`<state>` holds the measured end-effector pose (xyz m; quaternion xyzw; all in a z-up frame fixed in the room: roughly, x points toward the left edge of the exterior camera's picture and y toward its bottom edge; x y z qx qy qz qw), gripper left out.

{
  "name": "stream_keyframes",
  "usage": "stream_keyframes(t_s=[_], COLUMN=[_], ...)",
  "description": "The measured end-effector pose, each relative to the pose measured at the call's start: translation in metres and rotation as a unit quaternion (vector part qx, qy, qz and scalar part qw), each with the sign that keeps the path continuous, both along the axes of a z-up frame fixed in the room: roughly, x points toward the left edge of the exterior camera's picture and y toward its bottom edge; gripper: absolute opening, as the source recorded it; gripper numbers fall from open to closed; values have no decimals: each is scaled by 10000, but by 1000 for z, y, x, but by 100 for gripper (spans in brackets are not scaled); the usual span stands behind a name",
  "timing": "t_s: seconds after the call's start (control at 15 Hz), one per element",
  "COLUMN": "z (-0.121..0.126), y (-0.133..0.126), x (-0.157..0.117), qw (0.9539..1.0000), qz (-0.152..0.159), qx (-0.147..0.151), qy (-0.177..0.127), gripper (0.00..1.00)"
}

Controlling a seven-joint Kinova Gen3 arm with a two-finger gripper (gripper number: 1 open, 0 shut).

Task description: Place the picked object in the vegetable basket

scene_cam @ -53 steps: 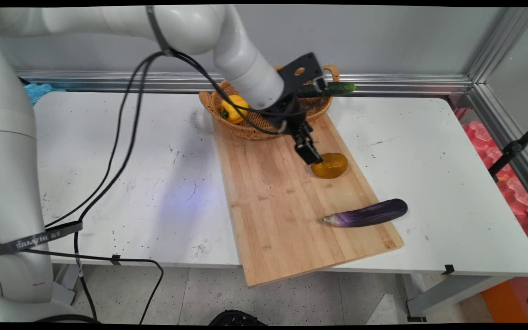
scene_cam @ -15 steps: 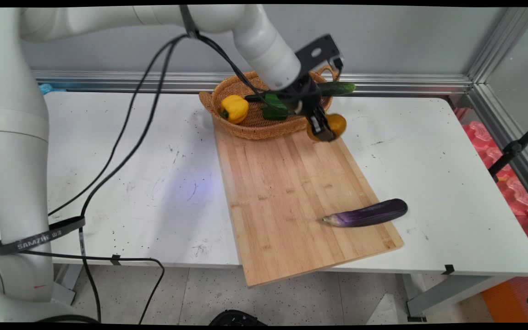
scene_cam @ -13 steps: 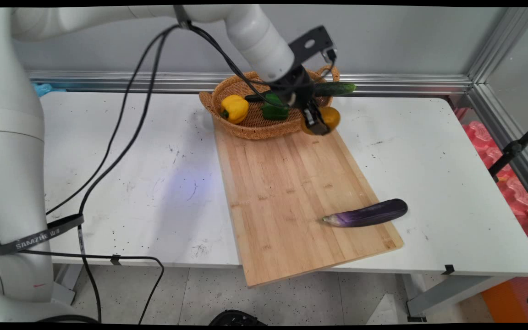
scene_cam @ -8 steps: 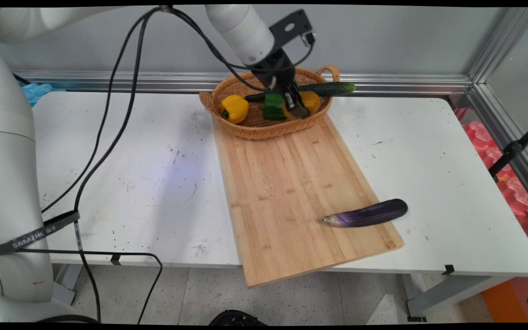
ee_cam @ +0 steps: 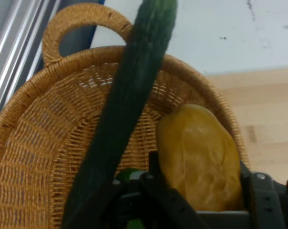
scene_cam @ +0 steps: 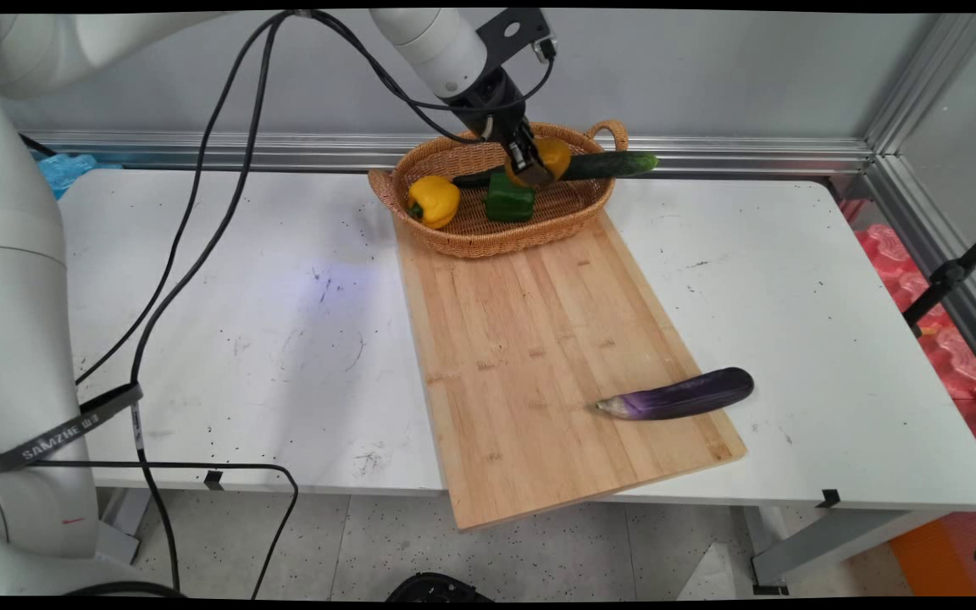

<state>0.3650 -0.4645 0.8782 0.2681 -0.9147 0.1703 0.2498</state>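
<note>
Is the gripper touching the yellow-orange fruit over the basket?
Touching. The hand view shows the gripper with a finger pressed against each side of the yellow-orange fruit.

A: What can't you make out from up there?

B: In my hand view my fingers (ee_cam: 156,167) are mostly hidden behind the potato (ee_cam: 201,160); only dark edges show at its 9 and 3 o'clock sides. The cucumber (ee_cam: 129,102) runs off the top edge at 12 o'clock and its lower end sinks behind my linkage. The green pepper (ee_cam: 130,175) is a mere sliver.

A: And the basket?

B: The basket (ee_cam: 39,157) is cut off at 9 and 6 o'clock. In the main view my gripper (scene_cam: 530,165) covers part of the potato (scene_cam: 553,155) and the cucumber's (scene_cam: 611,164) middle.
</note>
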Motion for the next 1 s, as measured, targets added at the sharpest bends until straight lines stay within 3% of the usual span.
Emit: stream_keyframes(t_s=[0.67, 0.73, 1.0], z=[-24, -26, -31], y=[-20, -22, -24], x=[11, 11, 11], qw=[9998, 9997, 9995], qz=[98, 110, 105], qx=[-4, 2, 48], qy=[183, 212, 303], gripper=[0, 100, 100])
